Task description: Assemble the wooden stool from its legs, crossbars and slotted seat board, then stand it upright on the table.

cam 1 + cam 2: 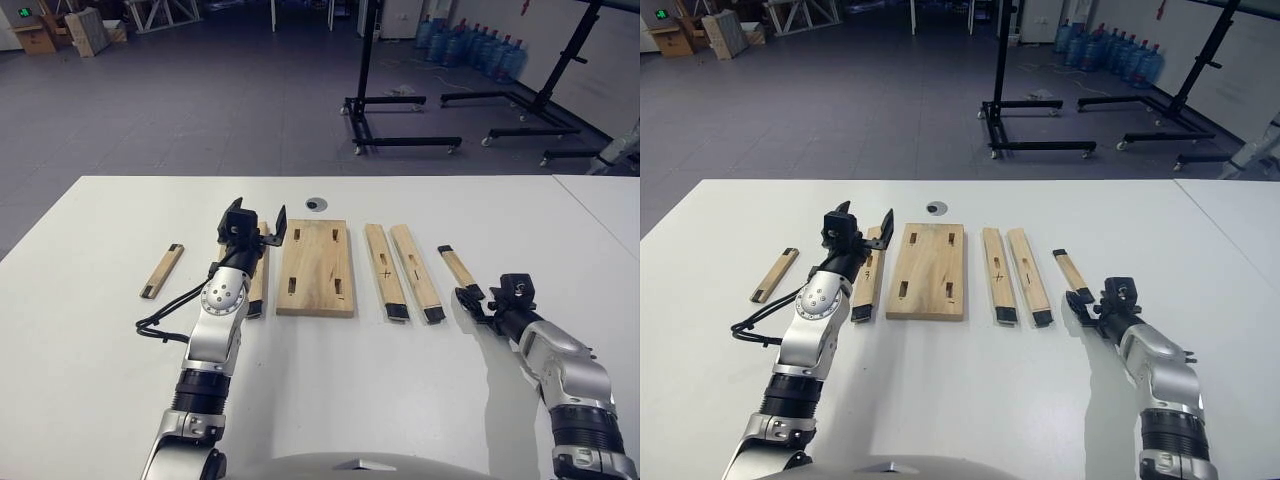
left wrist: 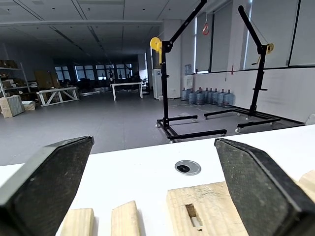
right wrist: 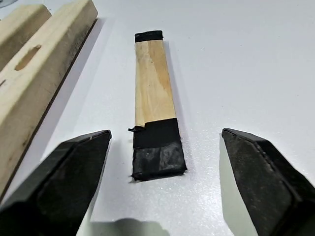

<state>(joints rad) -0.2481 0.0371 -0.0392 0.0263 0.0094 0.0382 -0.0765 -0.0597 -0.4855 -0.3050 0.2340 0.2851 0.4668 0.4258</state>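
A white desk (image 1: pixel 100 380) carries all the stool parts, laid flat in a row. The slotted seat board (image 1: pixel 315 267) is placed at the middle. Just beside it on the right, the right legs (image 1: pixel 386 270) are set side by side, their near ends capped in black. On the seat board's other side the left legs (image 2: pixel 123 221) are laid, partly covered by the left arm. The right crossbar (image 3: pixel 153 83), black at both ends, is found beyond the right legs, and the left crossbar (image 1: pixel 162 271) lies well apart at the far left. A small round port (image 1: pixel 317 203) is sunk in the desk behind the seat board.

The left gripper (image 1: pixel 257 222) is held over the far ends of the left legs, its fingers (image 2: pixel 44 182) spread wide and holding nothing; the leg ends and the seat board's corner are seen below, between them.

The right gripper (image 3: pixel 166 133) is held low at the near end of the right crossbar. Its fingers (image 3: pixel 74 172) are spread, with that black end lying between the tips and touched by neither.
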